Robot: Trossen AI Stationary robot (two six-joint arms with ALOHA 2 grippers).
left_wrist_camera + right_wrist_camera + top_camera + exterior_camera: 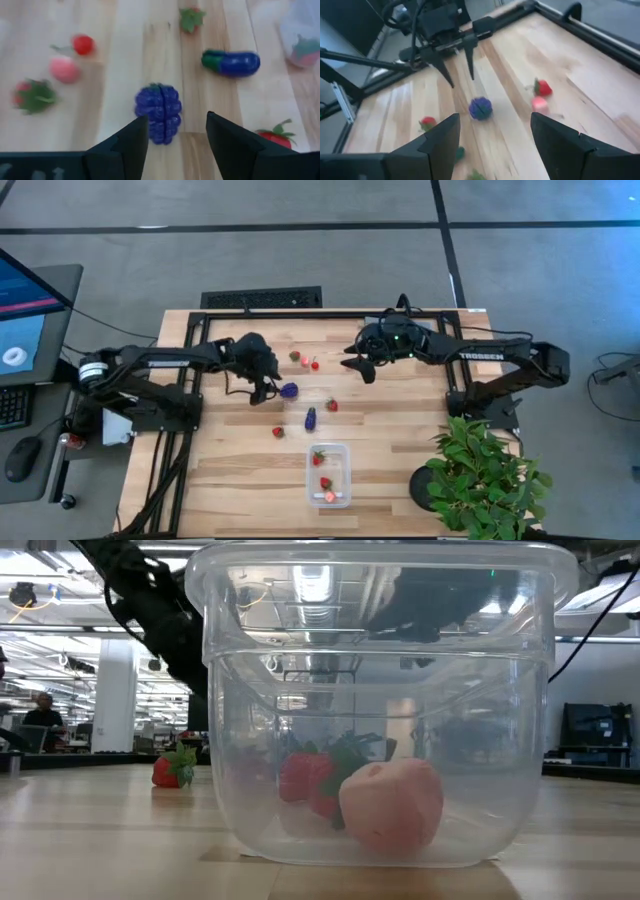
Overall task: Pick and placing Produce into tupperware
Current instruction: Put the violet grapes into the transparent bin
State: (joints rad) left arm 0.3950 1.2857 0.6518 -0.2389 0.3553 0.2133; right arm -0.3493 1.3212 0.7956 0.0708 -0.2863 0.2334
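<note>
Your left gripper (268, 392) hangs over the table's left-centre, fingers (445, 70) parted and pointing down, while your right gripper (358, 365) sits raised at the right-rear, jaws spread wide.

High view set overhead, aimed straight down; whole pale wooden slatted counter (240, 480) covered. Low view placed at counter height, facing level into room, pressed close against small clear plastic rectangular tupperware (380, 710). Left wrist view held near, angled down past own dark fingers (125, 145) onto round dark purple berry-like fruit piece (158, 112). Same purple piece shared by right wrist view, seen from opposite side, farther off.
</note>
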